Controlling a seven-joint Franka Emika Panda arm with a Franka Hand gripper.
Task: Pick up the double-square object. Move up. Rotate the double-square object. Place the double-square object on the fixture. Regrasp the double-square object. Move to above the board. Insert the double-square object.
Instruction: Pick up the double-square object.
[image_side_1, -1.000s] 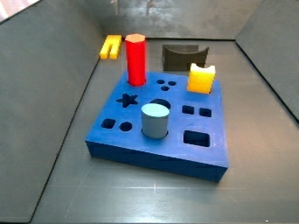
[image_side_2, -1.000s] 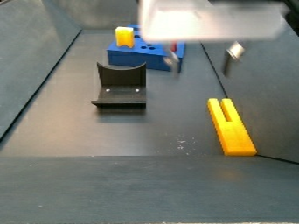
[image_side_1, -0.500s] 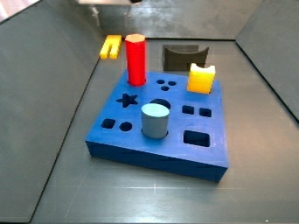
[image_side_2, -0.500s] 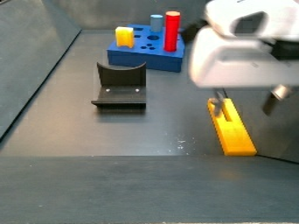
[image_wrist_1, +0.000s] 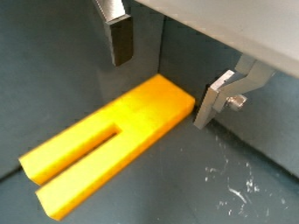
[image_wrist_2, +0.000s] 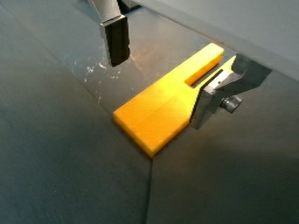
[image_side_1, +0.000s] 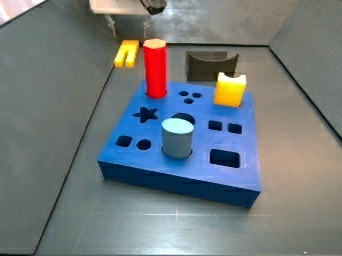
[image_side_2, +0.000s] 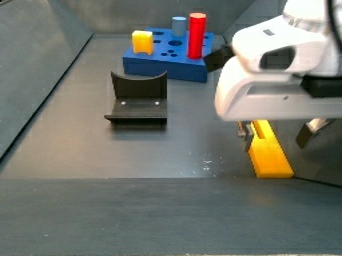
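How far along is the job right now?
Nothing is finished yet. The bar lies flat on the floor; the open gripper is still coming down above it, fingers not touching. Lifting, rotating, resting on the fixture, regrasping and inserting into the board remain.

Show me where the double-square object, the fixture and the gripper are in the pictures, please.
double-square object (image_wrist_1: 111, 149): wrist view, on its yellow top face beside the slot.
fixture (image_side_2: 136, 97): side view, on its dark upright part.
gripper (image_wrist_1: 166, 68): wrist view, midway between the open fingertips.
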